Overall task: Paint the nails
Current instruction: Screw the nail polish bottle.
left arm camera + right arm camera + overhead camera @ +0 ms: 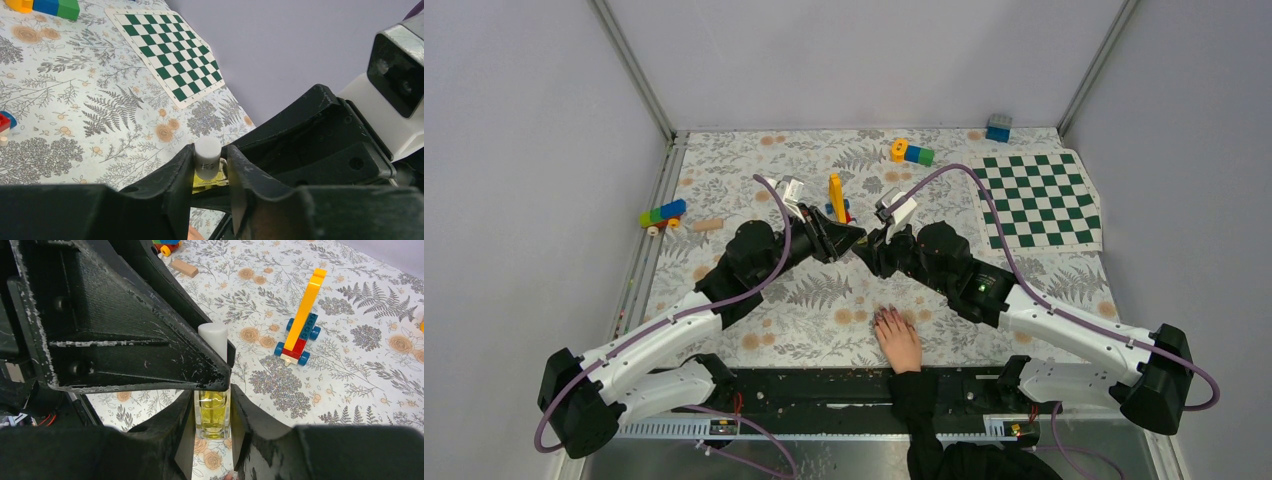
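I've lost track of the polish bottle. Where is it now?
Mid-table in the top view, just beyond the hand: the bottle is gripped by the right fingers, its white cap between the left fingers.

The left arm (659, 345) and right arm (1064, 325) have white links, black joints, purple cables (954, 168).

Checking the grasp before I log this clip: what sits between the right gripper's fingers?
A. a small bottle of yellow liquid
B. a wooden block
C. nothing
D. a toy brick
A: in the right wrist view the right gripper has its fingers pressed on both sides of the small bottle of yellow liquid.
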Tool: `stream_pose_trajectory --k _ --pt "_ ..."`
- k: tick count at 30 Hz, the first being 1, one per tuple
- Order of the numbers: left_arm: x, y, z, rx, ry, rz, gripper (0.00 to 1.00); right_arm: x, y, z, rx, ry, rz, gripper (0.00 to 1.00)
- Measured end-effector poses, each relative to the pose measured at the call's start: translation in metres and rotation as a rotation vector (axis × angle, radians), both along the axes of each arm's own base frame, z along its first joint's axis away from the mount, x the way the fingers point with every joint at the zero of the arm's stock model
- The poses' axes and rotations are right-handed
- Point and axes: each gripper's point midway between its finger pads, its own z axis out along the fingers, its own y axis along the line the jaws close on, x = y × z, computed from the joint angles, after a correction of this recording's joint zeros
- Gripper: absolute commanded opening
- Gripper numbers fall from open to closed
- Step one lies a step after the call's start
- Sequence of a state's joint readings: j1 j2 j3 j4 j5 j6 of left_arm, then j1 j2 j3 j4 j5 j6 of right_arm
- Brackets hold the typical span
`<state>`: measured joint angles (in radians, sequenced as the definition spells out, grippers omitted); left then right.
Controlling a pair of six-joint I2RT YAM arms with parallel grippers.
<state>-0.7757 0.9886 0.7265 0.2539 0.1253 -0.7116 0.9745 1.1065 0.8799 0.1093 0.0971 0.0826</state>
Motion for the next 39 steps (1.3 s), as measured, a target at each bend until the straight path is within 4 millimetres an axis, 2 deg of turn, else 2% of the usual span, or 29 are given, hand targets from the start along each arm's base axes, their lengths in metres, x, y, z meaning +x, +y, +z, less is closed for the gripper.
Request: stream_pose_trajectory --k 6,7,17,23,30,39 --pt "0.001 0.001 -0.003 0.017 0.002 0.010 0.07 0.000 0.000 -0.002 -0.005 0.004 0.001 0.00" --pt "0.000 0.001 -0.004 0.019 0.003 0.010 0.00 0.000 0.000 -0.002 -0.007 0.005 0.001 0.00" --pt "-0.003 -0.001 -0.002 0.014 -0.003 -0.011 0.00 -0.004 0.000 -0.001 -0.012 0.013 0.016 0.00" --pt "-0.016 -0.002 0.014 -0.039 -0.062 -0.068 0.00 -0.017 -0.001 0.016 0.039 0.032 0.104 0.00" --pt "-0.042 -0.006 0.039 -0.118 -0.174 -0.193 0.00 -0.042 -0.003 0.042 0.144 0.085 0.300 0.00" --pt "-0.098 -0.009 0.078 -0.211 -0.373 -0.473 0.00 -0.098 -0.002 0.083 0.298 0.140 0.630 0.00"
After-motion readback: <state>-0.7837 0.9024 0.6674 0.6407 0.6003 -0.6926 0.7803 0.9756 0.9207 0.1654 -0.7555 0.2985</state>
